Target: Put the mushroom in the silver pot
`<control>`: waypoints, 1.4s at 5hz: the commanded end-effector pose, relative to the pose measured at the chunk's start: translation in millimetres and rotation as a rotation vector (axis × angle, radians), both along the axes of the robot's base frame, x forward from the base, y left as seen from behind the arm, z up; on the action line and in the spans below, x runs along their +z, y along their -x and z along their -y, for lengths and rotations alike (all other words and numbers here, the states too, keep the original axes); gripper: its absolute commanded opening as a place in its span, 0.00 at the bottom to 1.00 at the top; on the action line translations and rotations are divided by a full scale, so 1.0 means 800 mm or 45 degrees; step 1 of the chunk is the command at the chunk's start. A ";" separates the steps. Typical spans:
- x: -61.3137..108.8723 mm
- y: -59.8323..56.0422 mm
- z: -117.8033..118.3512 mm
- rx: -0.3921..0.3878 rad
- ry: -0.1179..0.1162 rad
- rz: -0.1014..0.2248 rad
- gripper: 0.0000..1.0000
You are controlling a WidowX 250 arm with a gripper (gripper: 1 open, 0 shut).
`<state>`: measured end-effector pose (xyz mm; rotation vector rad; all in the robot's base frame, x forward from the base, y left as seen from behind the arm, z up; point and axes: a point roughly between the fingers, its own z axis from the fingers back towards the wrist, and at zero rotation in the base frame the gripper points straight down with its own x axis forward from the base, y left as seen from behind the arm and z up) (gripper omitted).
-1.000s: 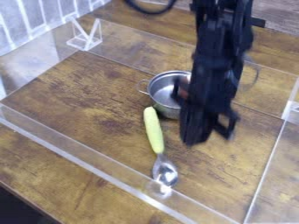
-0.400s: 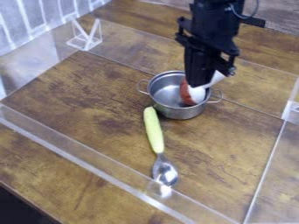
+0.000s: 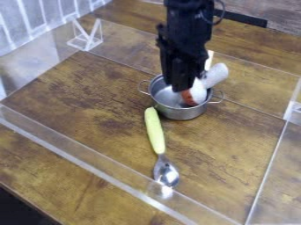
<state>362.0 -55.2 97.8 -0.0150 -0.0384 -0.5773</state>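
The mushroom (image 3: pixel 196 90) lies within the walls of the pot (image 3: pixel 178 112), its reddish cap low toward the camera's left and its pale stem slanting up to the right, so that its long axis runs obliquely across the bowl. Directly beside it, on the camera's left and slightly higher in the view, hangs the dark claw (image 3: pixel 179 82) of the single arm, its tips over the pot. Whether they are spread or pressed together we cannot tell, nor can we make out whether they touch the cap. Nearer the camera, the spoon (image 3: pixel 156 133) lies on the wooden table (image 3: pixel 84 125), its yellow handle toward the pot and its bowl pointing away. We judge the placing all but done; the coming move probably calls for a straight lift, since a sideways sweep toward the stem could nudge the mushroom or tip the pot
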 end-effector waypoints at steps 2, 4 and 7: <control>-0.019 -0.021 -0.009 -0.097 0.027 0.075 0.00; -0.053 -0.036 -0.052 0.167 0.020 0.083 0.00; -0.061 -0.053 -0.073 -0.032 0.010 0.081 0.00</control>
